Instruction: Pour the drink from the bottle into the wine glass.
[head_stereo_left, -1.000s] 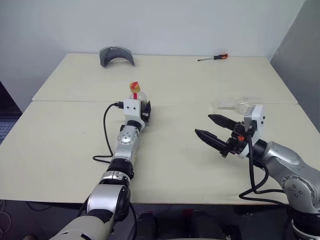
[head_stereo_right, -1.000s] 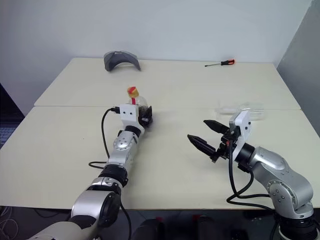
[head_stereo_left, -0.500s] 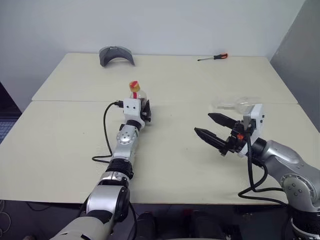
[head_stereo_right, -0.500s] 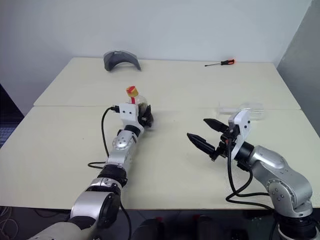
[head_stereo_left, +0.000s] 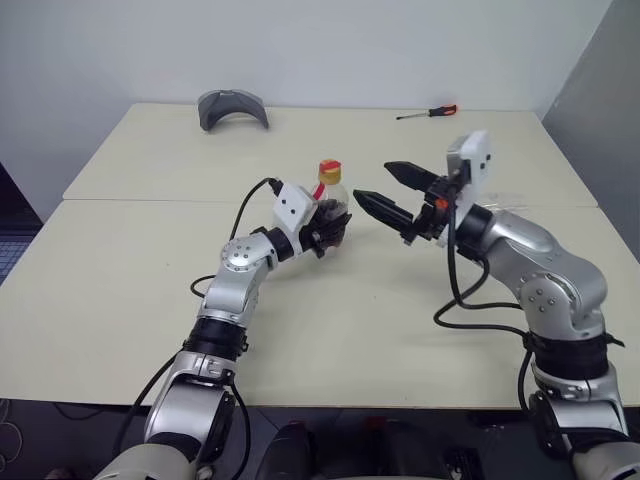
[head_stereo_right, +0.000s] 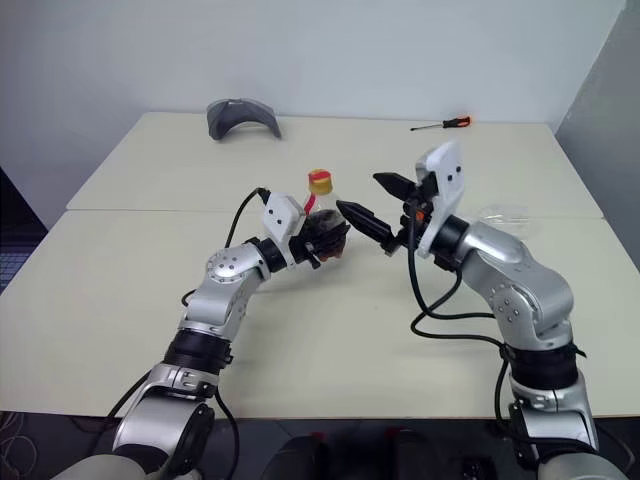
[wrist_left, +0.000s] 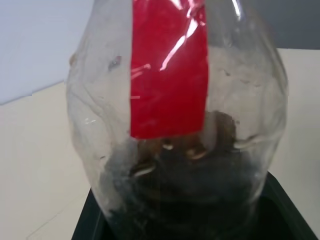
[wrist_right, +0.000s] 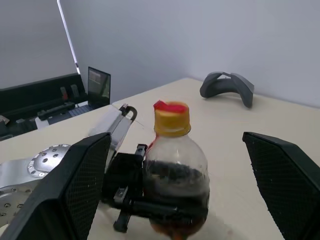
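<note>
Gripping the bottle (head_stereo_left: 330, 205) above mid-tabletop (head_stereo_left: 120, 300), left gripper (head_stereo_left: 328, 228) jaws hiding its belly. Red label strip (wrist_left: 167, 70) showing no legible writing. Right gripper (head_stereo_left: 385, 193) jaws gaping beside it.

bottle (head_stereo_left: 331, 205) in left pincer, wine glass (head_stereo_right: 500, 214) right — screwdriver (head_stereo_left: 426, 114) behind

Tables: I see 2 pale cream tables (head_stereo_left: 120, 300) butted together, seam running across.
Walls: plain white wall (head_stereo_left: 300, 50) behind; grey panel (head_stereo_left: 600, 110) at my right.
Floor: dark strip (head_stereo_left: 15, 225) along the front edge.
Light: even, soft.
</note>
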